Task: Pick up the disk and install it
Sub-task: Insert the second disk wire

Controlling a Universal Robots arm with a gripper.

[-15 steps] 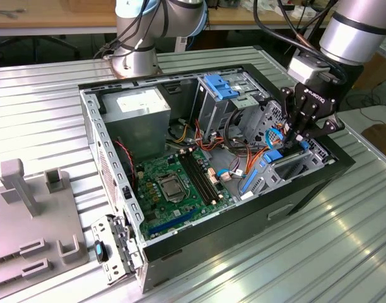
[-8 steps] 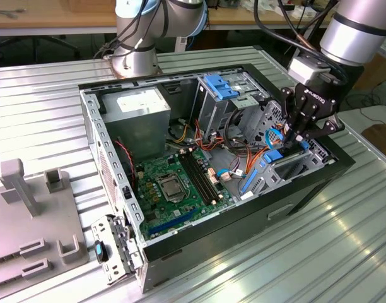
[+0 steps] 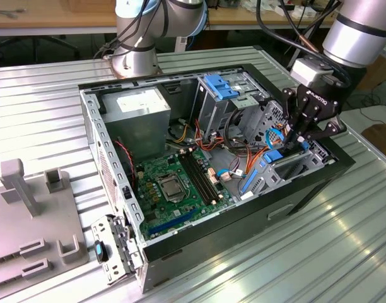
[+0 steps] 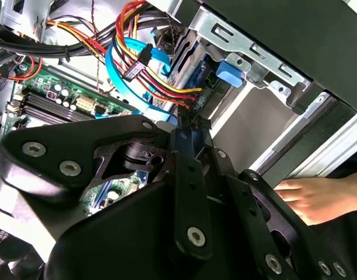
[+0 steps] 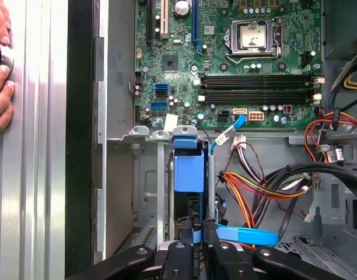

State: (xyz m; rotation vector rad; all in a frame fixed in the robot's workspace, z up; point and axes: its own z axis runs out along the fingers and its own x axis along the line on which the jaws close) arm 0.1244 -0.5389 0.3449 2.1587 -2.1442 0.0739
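Note:
The disk [image 5: 189,169] stands on edge in a drive bay at the front of the open computer case [image 3: 306,189], its blue plastic frame facing up between silver bay walls. My gripper [image 5: 196,226] is over the bay, its black fingers shut on the end of the disk's blue frame. In the exterior view the gripper [image 3: 292,140] reaches down into the case's corner at the exterior view's right, with the blue of the disk [image 3: 273,156] just below the fingertips. In the second wrist view the fingertips [image 4: 187,133] pinch a blue edge beside red, yellow and blue cables.
The green motherboard [image 3: 174,183], grey power supply [image 3: 139,107] and a drive cage with blue clips [image 3: 221,88] fill the case. Loose cables [image 5: 266,186] lie next to the bay. A person's hand [image 5: 0,87] rests on the table outside the case. A grey fixture [image 3: 29,214] stands at the exterior view's left.

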